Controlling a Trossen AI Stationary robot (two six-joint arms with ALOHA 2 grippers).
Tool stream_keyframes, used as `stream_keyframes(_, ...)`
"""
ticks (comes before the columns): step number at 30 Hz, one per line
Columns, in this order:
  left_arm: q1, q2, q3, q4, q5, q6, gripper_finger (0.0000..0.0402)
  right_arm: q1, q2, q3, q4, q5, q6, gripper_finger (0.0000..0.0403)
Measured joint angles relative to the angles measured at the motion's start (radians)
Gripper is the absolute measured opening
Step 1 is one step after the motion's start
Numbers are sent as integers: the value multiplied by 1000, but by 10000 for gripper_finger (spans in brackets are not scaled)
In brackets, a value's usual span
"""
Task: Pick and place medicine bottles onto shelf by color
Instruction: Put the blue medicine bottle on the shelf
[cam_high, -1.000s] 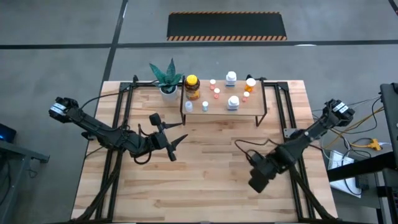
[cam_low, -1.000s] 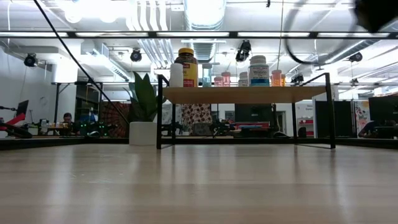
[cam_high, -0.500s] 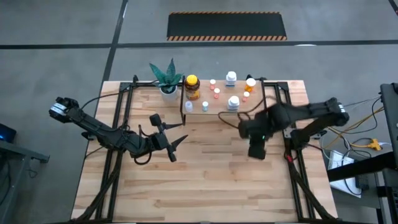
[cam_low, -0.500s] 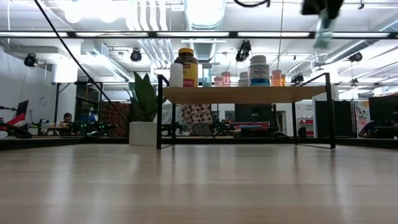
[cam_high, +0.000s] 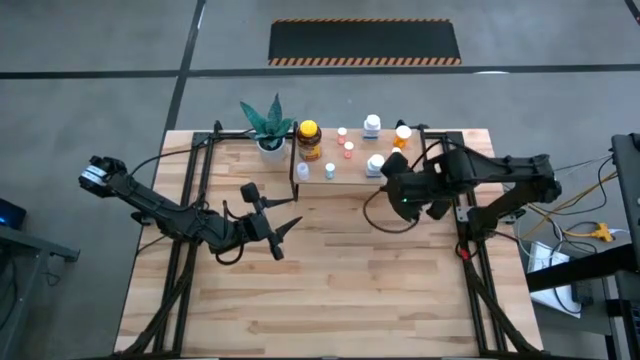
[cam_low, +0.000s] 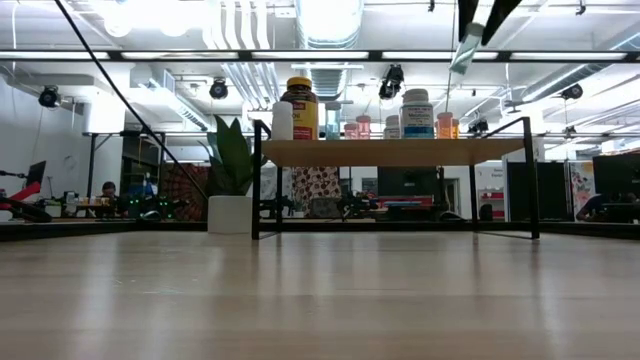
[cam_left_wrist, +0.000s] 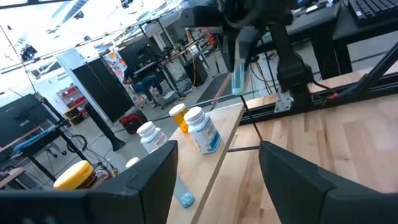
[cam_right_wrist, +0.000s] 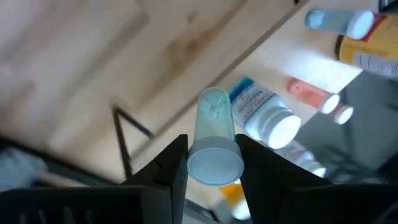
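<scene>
The shelf (cam_high: 360, 172) stands at the table's far middle and carries an amber bottle with a yellow cap (cam_high: 309, 140) and several small white bottles (cam_high: 374, 165). My right gripper (cam_high: 392, 170) hovers above the shelf's right part, shut on a small pale green medicine bottle (cam_right_wrist: 214, 134). That bottle also shows high in the low view (cam_low: 467, 50) and in the left wrist view (cam_left_wrist: 238, 73). My left gripper (cam_high: 285, 238) waits open over the table's left middle, with nothing between its fingers (cam_left_wrist: 155, 180). My right gripper pinches the small bottle between its two fingers, which lie on opposite sides of its body near the end closest to the wrist (cam_right_wrist: 214, 158). The fingers slant downward from above. The bottle sticks out past the fingertips, tilted, lifted clear above the shelf.
A white pot with a green plant (cam_high: 270, 140) stands just left of the shelf. The shelf's black legs (cam_low: 257, 180) reach down to the tabletop. Bare wood (cam_high: 330, 290) spreads across the near half of the table. Cables trail along both arms.
My right gripper has risen from the table's near right and swung toward the far edge to above the shelf's right part. It has rolled about its own line and tipped to point downward, carrying the small bottle with it, clear of everything.
</scene>
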Motion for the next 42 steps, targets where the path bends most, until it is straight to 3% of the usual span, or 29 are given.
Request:
stream_keyframes(5,-1,0,0,0,0,0,208,-1,3,-69,1,173,-200,112)
stream_keyframes(11,-1,0,0,0,0,0,208,-51,-1,-126,0,162,-305,111)
stream_keyframes(30,0,0,0,-1,0,1,208,-409,-5,-131,6,-188,-269,111)
stream_keyframes(42,0,0,0,0,0,1,208,-490,3,-161,7,-201,-295,111)
